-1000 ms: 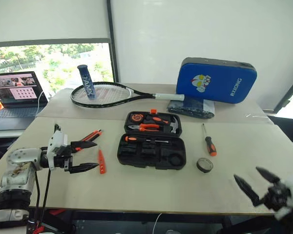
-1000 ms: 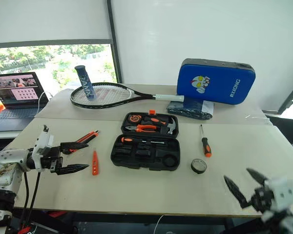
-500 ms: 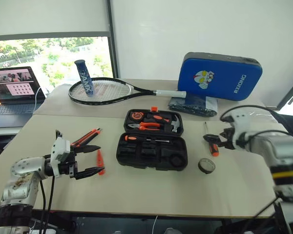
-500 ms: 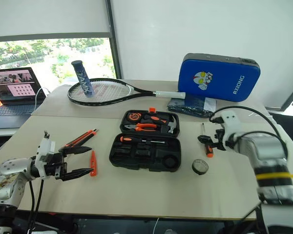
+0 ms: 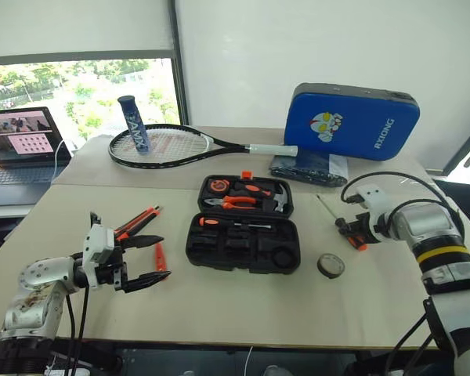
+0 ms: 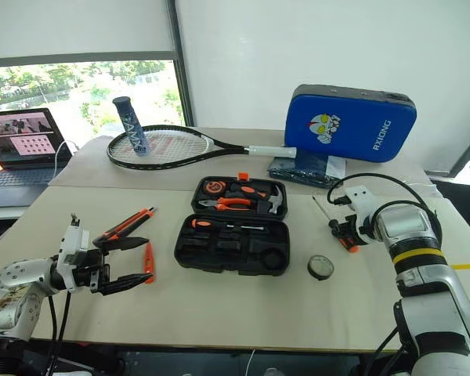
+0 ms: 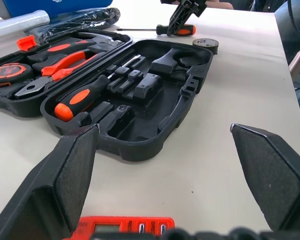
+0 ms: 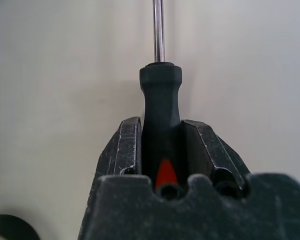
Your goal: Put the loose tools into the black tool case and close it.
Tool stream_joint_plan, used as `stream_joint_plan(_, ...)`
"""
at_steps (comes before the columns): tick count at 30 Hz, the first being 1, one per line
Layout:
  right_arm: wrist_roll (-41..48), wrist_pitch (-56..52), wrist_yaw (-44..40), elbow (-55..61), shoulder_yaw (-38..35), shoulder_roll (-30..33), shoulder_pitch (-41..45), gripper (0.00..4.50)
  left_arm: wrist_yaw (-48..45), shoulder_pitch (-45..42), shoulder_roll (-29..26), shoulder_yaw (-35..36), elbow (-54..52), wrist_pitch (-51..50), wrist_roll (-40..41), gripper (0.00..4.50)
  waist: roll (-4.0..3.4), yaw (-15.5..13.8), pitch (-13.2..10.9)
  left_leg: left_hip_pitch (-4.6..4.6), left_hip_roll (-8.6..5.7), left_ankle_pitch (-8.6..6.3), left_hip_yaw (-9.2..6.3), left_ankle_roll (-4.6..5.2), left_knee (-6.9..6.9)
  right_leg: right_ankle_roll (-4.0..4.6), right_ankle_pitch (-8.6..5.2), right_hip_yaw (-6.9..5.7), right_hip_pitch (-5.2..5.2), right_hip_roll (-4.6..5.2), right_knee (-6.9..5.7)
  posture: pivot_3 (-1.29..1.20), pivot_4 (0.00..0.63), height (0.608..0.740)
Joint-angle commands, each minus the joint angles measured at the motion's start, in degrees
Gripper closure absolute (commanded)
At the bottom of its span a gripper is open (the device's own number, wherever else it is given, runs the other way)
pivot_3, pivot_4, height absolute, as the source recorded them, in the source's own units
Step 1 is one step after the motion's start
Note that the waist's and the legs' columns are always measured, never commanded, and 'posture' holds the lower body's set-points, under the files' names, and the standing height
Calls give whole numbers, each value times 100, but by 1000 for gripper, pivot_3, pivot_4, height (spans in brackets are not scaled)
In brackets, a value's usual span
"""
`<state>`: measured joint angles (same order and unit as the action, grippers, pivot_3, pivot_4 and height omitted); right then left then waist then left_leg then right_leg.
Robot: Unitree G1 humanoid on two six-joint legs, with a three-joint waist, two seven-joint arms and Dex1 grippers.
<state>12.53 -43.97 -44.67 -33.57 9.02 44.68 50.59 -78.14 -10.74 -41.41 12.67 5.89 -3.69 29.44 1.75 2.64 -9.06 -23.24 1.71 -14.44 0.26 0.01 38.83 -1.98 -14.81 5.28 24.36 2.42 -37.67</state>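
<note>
One screwdriver (image 5: 211, 222) inside case (image 5: 243, 252).

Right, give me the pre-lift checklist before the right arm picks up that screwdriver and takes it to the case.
1. Right gripper closed on the screwdriver handle: ok, fingers flank it.
2. Screwdriver off the table: cannot tell.
3. Black tool case open: ok.
4. Free slot for it: ok, empty moulded slots show.
5. Tape roll clear of the gripper: ok, apart.
6. Left gripper out of the path: ok, open, left of the case.
</note>
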Motion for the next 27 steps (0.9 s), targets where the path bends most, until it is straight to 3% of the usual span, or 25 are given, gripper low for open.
stream_joint_plan(1,247,1507,-1288,1159,-251,227,-6,3592,152,64,-44,253,-272,-47,212,0,-21,16,-14,0,1,0,1,0,0,0,0,0,1,0,0,0,150,740)
stream_joint_plan(4,90,1858,-1974,1801,230,70,95,3592,201,204,-41,269,-323,-67,221,0,-34,55,-21,3,6,-1,-1,0,-3,0,0,2,2,-4,-3,0,150,740)
stream_joint_plan(12,-1066,1646,-2309,2033,1707,-684,559,3592,335,284,-9,192,-342,-51,207,0,-34,72,-22,7,7,2,-5,-4,14,3,2,-1,1,1,-30,0,150,740)
stream_joint_plan(27,-2224,2202,-2305,1006,2199,-1205,902,3592,428,480,14,159,-479,22,178,0,-35,-3,-23,8,1,2,-7,-5,13,6,3,-13,4,2,-31,0,150,740)
